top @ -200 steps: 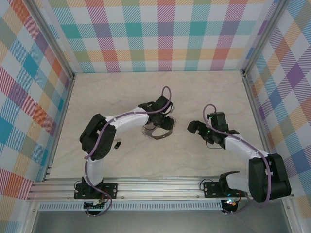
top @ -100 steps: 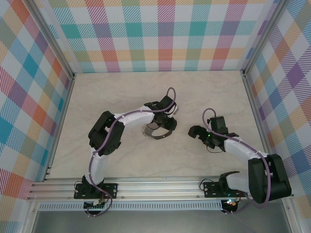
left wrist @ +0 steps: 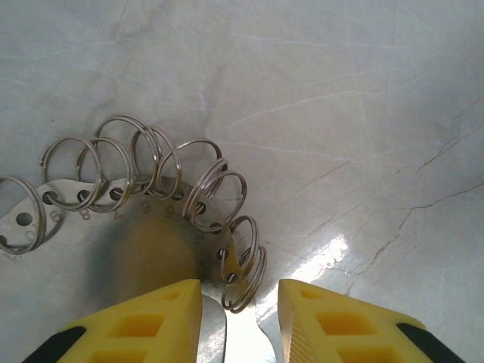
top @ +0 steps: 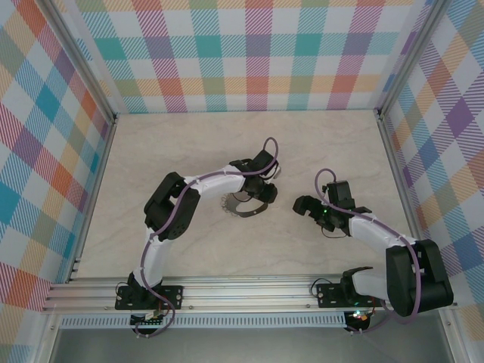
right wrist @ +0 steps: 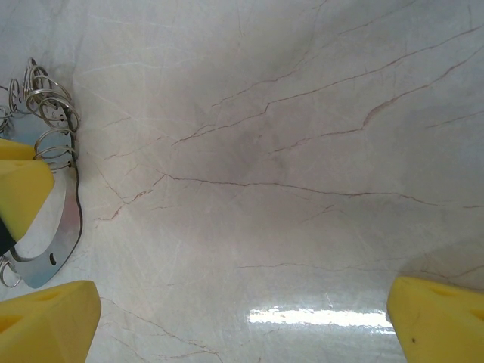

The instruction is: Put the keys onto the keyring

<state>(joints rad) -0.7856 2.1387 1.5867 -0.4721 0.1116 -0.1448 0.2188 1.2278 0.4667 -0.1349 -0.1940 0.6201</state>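
Keyring [left wrist: 151, 208] perhaps gripped by left pincer [left wrist: 240, 293].

Left fingers [left wrist: 144, 325] narrowly apart — right fingers [right wrist: 439, 318] spread wide.

— How does the surface look?
— It is a pale beige tabletop [top: 189, 144] with a marble pattern, thin brown veins and some gloss.
— And what lies on it?
— Near the centre of the top view, a flat silver-grey metal keyring [top: 231, 204]. Small wire rings [left wrist: 156, 159] hang along its outer edge.
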